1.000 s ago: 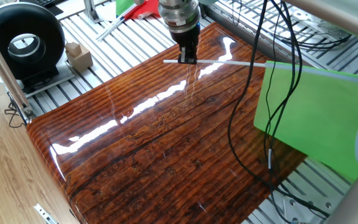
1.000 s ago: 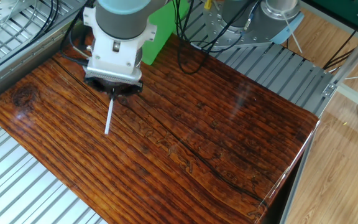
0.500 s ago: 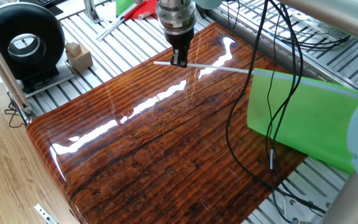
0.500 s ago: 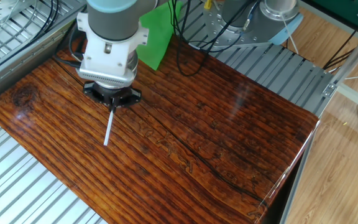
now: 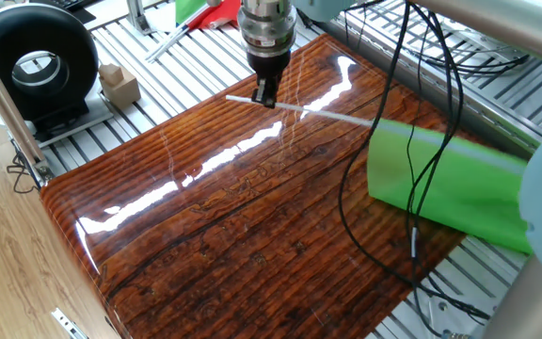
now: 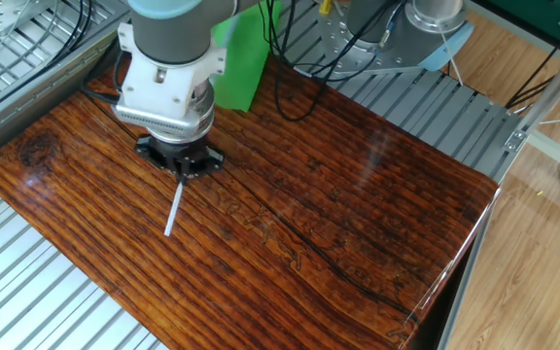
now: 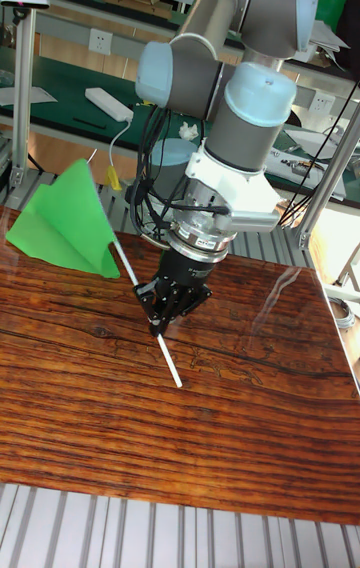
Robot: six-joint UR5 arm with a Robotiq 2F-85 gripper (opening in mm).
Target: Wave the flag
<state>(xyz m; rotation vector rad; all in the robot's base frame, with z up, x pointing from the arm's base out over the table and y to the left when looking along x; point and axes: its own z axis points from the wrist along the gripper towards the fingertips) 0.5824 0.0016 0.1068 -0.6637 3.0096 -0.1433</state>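
The flag is a bright green cloth (image 5: pixel 440 184) on a thin white rod (image 5: pixel 327 114), held just above the glossy wooden board (image 5: pixel 233 226). My gripper (image 5: pixel 265 94) points straight down and is shut on the rod near its bare end. A short piece of rod sticks out past the fingers (image 6: pixel 172 216). In the other fixed view the gripper (image 6: pixel 180 173) hangs over the board's far left part, and the green cloth (image 6: pixel 233 68) shows behind the wrist. In the tall view the cloth (image 7: pixel 65 223) droops to the left of the gripper (image 7: pixel 157 323).
A black round device (image 5: pixel 36 66) and a small wooden block (image 5: pixel 119 85) stand left of the board on the slatted metal table. A red-and-green cloth on a grey pole (image 5: pixel 196 14) lies at the back. Black cables (image 5: pixel 412 188) hang in front of the flag.
My gripper has shifted a little to the left and front. The rod has swung with it, and the green cloth has swept leftwards and lower over the board's right side.
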